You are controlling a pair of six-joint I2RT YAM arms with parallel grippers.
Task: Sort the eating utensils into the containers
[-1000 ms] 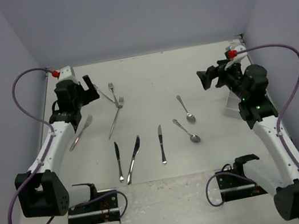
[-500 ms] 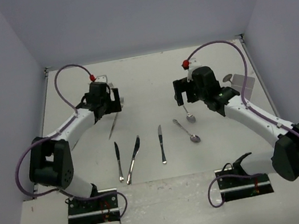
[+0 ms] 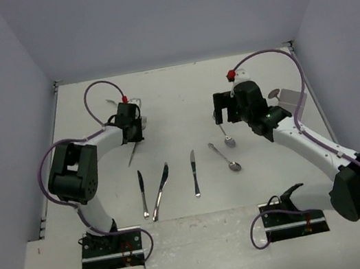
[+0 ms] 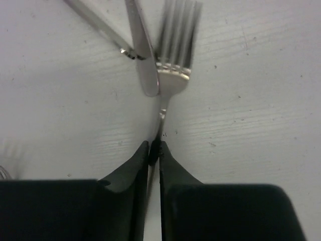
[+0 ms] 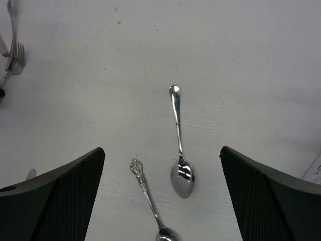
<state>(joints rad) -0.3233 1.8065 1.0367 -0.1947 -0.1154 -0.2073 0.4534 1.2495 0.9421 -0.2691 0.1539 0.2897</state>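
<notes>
The left tool is low over the tabletop, its fingers pinched nearly together on the thin handle of a fork. The fork's tines point away from the wrist camera. A second handle lies across the fork just below its tines.

The right tool hovers with its fingers spread wide and holds nothing. Between them on the tabletop lies a spoon, bowl toward the camera. A patterned spoon lies just beside it. Three knives lie near the arm bases. The pale box sits at the right edge, well apart from the fork.
</notes>
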